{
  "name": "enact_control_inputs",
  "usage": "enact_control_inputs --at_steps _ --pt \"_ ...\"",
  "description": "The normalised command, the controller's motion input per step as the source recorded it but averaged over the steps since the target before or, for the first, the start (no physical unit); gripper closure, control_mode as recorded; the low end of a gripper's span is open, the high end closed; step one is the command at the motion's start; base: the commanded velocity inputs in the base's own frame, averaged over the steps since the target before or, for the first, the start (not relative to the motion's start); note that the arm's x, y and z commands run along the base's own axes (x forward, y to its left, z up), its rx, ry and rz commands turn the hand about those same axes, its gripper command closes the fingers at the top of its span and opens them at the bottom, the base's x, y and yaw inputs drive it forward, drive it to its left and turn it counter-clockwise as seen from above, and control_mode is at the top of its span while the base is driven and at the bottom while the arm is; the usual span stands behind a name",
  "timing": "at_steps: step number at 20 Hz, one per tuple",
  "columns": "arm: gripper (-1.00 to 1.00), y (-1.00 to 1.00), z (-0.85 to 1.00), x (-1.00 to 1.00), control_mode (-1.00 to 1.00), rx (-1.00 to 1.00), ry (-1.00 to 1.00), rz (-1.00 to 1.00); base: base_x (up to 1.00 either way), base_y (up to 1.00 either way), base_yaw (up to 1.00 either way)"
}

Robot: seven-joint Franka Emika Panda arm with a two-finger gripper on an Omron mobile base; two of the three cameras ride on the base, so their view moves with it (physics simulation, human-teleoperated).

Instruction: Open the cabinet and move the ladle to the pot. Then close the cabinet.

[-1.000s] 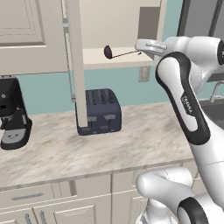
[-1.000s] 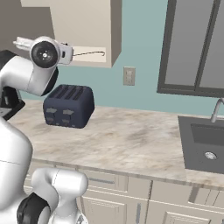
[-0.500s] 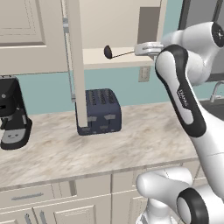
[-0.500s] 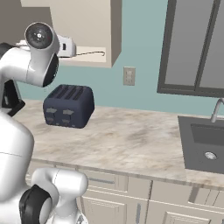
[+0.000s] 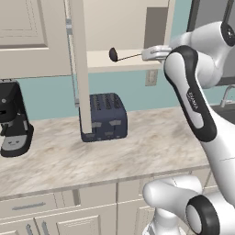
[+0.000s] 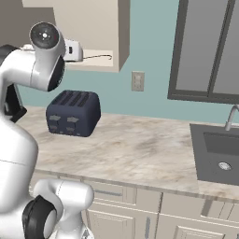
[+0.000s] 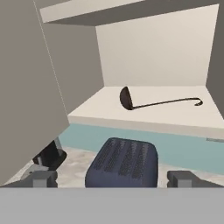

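arm raised high from the base, upper link rising steeply, elbow bent sharply at the top, forearm and hand extended roughly level at upper-shelf height. gripper (image 7: 112, 178) jaws spread wide apart, nothing between them; the two dark fingertips (image 7: 43, 179) sit well separated in the hand view. the white hand (image 5: 155, 53) is level, aimed away from the base.

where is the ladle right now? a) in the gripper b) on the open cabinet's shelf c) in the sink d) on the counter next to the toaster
b: the ladle lies on the bare shelf inside the open cabinet, above the toaster, while the gripper stands open in front of it and holds nothing.
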Motion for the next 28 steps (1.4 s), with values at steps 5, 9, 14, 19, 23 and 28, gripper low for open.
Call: enact_control_inputs --at_steps 5,9,14,19,23,28 --pt "-1.00 0.00 -0.31 0.09 -1.00 0.02 -0.11 0.00 0.00 0.00 0.00" --pt "-1.00 0.00 0.00 0.20 -1.00 -0.03 -0.09 0.00 0.00 0.00 0.00" --pt "-1.00 0.00 0.14 0.25 -1.00 -0.10 0.03 -0.02 0.00 0.00 0.00" --pt "-1.00 0.00 0.25 0.21 -1.00 -0.08 0.03 -0.01 0.00 0.00 0.00" --pt "-1.00 0.00 0.15 0.19 -1.00 -0.05 0.00 0.00 0.00 0.00 0.00" --pt "-1.00 0.00 0.00 0.23 -1.00 0.00 0.00 0.00 0.00 0.00 0.00"
